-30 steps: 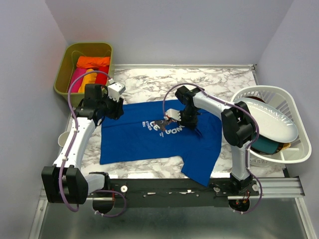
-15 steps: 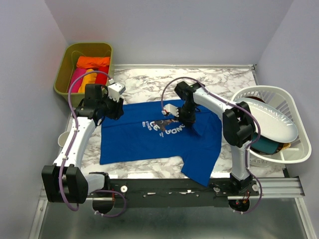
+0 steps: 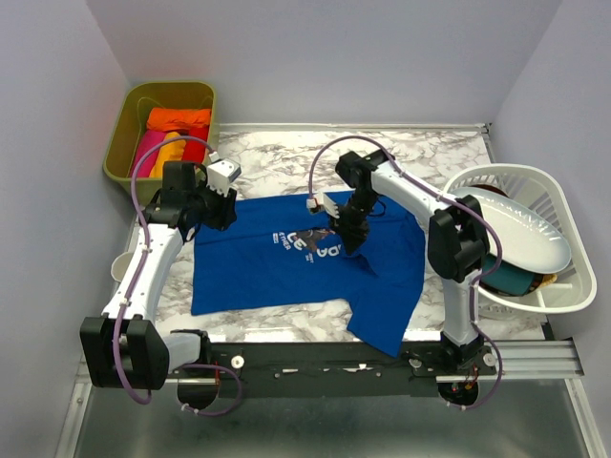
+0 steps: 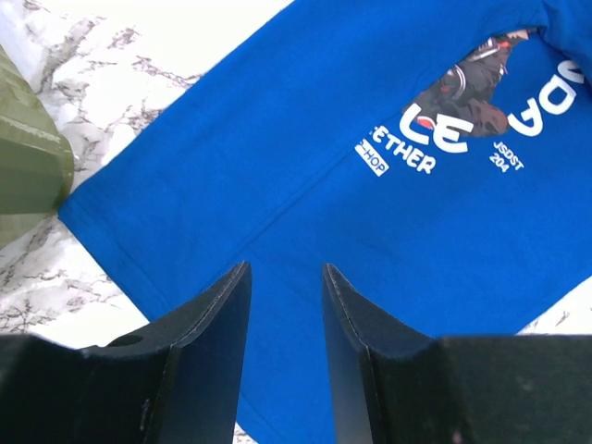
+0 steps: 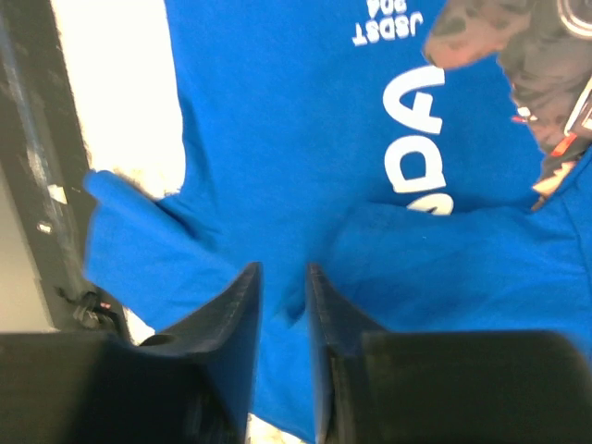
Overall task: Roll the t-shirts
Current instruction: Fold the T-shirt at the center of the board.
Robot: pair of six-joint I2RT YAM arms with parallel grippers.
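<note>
Change: right gripper [image 5: 284, 277] moved left.
Fingers: left gripper [image 4: 287, 277] apart, empty; right narrow, I can't tell grip.
Count: one blue shirt [image 3: 277, 272] spread; maybe four in bin [image 3: 122, 129].

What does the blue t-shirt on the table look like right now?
The blue t-shirt looks like cotton, short-sleeved, with white lettering and a dark graphic on the chest. It lies spread, print up, on the marble table, one end reaching past the near edge. The left tool hangs open above one corner, the right tool open over a rumpled fold. Contact is unclear.
</note>
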